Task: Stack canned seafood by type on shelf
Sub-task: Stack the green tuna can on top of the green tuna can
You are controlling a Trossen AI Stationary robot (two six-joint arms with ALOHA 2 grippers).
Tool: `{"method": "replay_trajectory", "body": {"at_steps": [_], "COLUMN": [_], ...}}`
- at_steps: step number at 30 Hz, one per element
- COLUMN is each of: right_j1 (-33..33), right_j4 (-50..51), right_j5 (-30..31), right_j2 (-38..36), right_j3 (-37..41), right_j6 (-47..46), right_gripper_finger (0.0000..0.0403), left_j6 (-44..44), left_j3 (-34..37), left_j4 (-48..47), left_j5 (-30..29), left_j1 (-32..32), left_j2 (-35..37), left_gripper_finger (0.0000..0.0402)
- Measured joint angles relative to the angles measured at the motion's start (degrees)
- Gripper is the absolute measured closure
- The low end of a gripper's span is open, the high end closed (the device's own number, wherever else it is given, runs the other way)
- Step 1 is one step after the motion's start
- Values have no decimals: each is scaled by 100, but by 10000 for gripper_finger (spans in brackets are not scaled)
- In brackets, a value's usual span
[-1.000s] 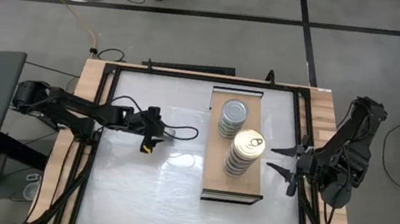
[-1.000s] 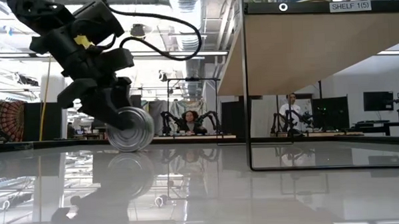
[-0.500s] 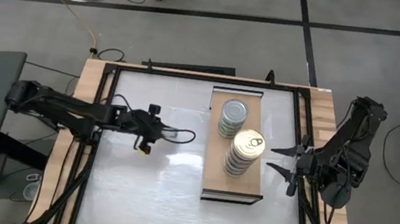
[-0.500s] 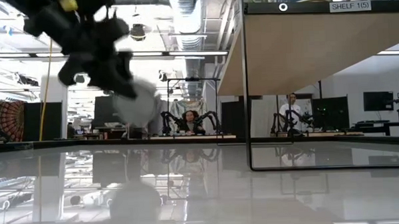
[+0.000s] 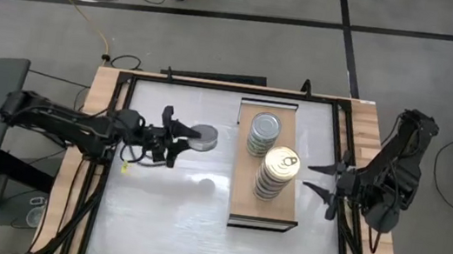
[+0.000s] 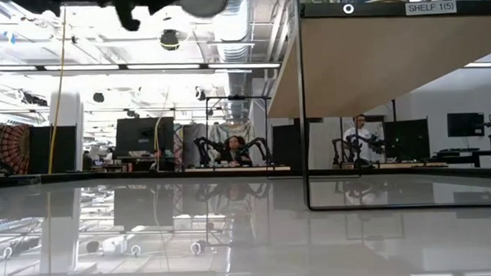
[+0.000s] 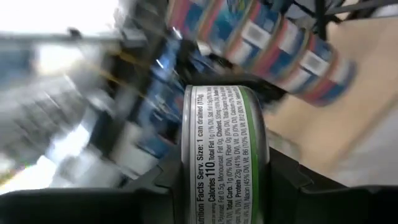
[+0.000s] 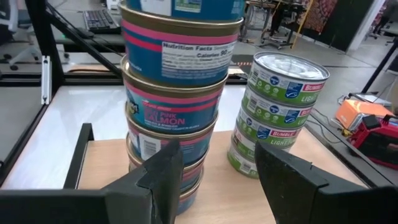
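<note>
- Canned seafood stands in 2 stacks on the shelf (image 5: 239, 201), sorted by label: the green-labelled stack (image 5: 264, 135) at the far end, the pink salmon stack (image 5: 276, 174) nearer the middle.
- The left gripper (image 5: 180, 135) pinches 1 tin (image 5: 202, 137) by its flat faces, lifted clear of the table, apparently to carry it to its matching stack.
- The left wrist view shows that tin's green-edged label (image 7: 225, 155), suggesting the green-labelled stack; the high view shows only a silver face.
- The right gripper (image 5: 313, 179) waits beside the shelf, jaws spread and empty.
- The right wrist view reads both stacks' labels; the low view shows the shelf's underside and, at its top edge, part of the left gripper and its tin.
</note>
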State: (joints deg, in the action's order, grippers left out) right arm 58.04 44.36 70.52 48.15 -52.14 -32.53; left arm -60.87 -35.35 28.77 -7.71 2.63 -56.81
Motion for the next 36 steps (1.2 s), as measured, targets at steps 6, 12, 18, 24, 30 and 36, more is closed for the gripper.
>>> {"method": "replay_trajectory", "body": {"at_steps": [6,12,18,24,30,36], "right_j1": [-132,-368,-534,-538,-538,-538], "right_j4": [-51,-223,-325,-307,-355,-370], "right_j5": [4,9,11,35,37,39], "right_j2": [-1,-1,-1,-1,-1,-1], "right_j3": [0,0,0,0,0,0], "right_j6": [-2,-2,2,20,6,4], "right_gripper_finger": [177,177,177,177,177,177], "left_j6": [-1678,-3093,-3164,-3189,-2869,-2880], "left_j3": [-58,-390,-1054,-1858,-3066,-3677], "left_j4": [1020,1612,1815,1229,-988,-1923], "left_j5": [196,301,438,922,1788,2371], "left_j1": [-111,-268,-509,-987,-1491,-1730], "left_j2": [-602,-1292,-1805,-2319,-2699,-2756], "left_gripper_finger": [256,265,263,263,263,263]}}
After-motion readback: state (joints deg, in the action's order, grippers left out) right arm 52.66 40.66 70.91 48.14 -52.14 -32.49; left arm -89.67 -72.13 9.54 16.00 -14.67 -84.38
